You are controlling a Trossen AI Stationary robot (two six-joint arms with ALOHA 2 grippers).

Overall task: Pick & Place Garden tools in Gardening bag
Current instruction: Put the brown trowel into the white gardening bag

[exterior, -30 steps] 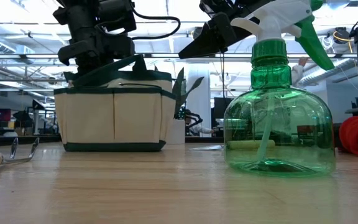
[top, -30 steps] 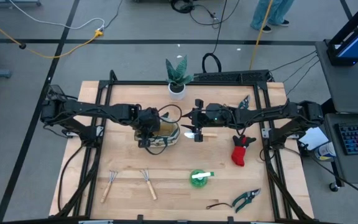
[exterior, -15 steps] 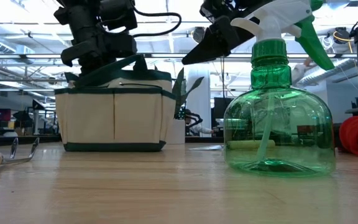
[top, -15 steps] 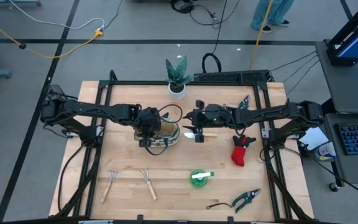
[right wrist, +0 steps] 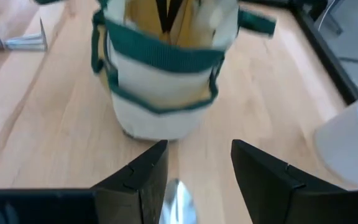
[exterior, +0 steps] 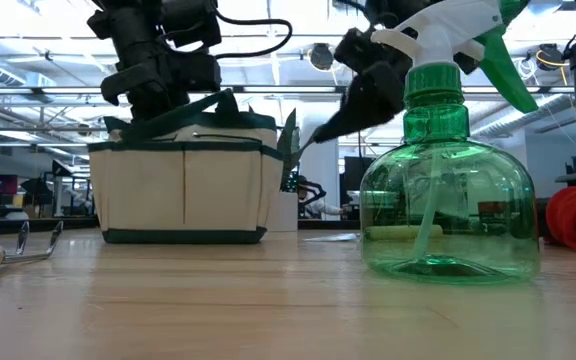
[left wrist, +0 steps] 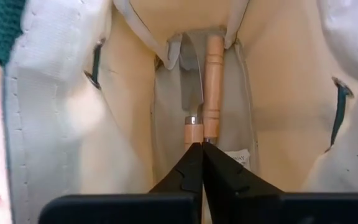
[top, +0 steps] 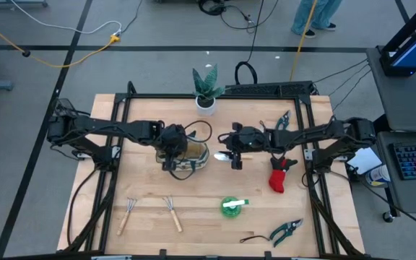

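At the middle of the pale wooden surface stands the small cream canvas bag with dark green trim. The left claw hangs over its mouth with its fingers pressed together, gripping nothing. Below it, inside the bag, two wooden-handled tools already lie, so this part of the task looks done.

The right claw is just beside the bag, its fingers standing apart, over a metal trowel with a wooden handle that lies on the surface. It does not hold the trowel yet; I judge this is the next tool to take.

Much is still left outside: two small wooden-handled rakes, a green round spray bottle, dark-handled pruning shears, a second pair of shears, and a red-black glove. In my judgement the task is in its early part.
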